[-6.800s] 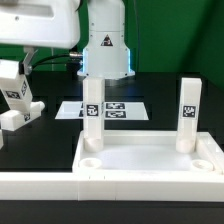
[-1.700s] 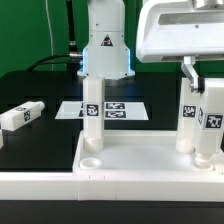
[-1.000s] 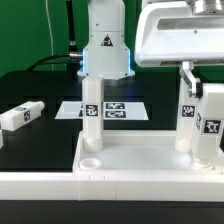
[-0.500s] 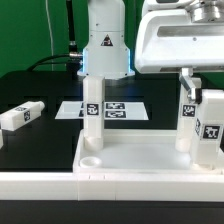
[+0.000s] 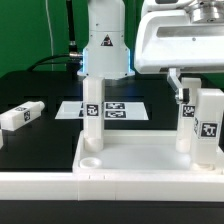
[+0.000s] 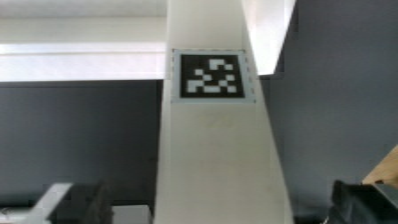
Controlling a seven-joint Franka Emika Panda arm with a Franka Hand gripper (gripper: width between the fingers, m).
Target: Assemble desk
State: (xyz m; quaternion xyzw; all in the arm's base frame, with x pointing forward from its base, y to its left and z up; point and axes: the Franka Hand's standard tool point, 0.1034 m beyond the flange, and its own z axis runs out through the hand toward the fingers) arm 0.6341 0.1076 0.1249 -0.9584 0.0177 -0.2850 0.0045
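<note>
— Gripper (image 5: 200, 90) state?
— Fingers (image 5: 177, 82) apart, straddling the upright leg (image 5: 208, 125) in the desk top's (image 5: 130, 178) near socket, exterior view's right. Lift straight up; a sideways brush could tip it.

- A plain green backdrop (image 5: 20, 30) stands behind the scene, showing at the exterior view's left.
- Thin black cables (image 5: 50, 30) hang in front of it and run down toward the rear of the worktop.
- The worktop (image 5: 40, 140) is matt black, with a white tagged block on it at the exterior view's left.
- The marker board (image 5: 120, 110) lies flat on it near the middle, white with black-and-white tags.
- The light is soft and even, and shadows are faint.
- In the wrist view the background is blurred: dark grey below a pale band.
</note>
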